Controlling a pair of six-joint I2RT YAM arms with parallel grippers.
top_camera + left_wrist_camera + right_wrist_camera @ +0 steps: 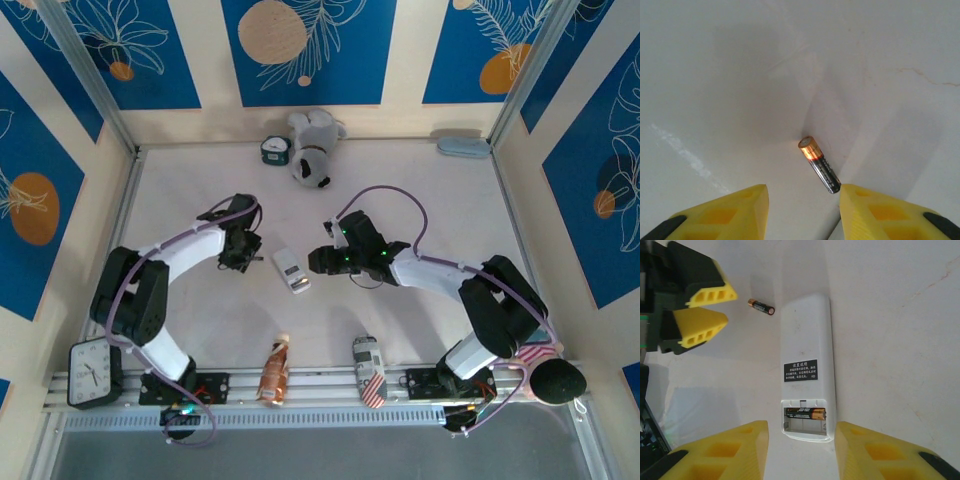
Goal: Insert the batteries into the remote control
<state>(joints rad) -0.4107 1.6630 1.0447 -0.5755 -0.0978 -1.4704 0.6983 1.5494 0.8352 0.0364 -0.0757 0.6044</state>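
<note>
Angled inward and low, the left gripper point(802, 200) gapes just behind a battery point(820, 165), and the right gripper point(802, 442) gapes short of the remote point(807, 340), seemingly not clamping it.

The remote control point(807, 340) lies face-down on the table point(430, 210), between the left gripper point(238, 258) and the right gripper point(318, 262) — a battery point(805, 413) sits in its open compartment. A second battery point(761, 306) lies on the table just beside the remote, before the left gripper's fingers point(735, 210).
</note>
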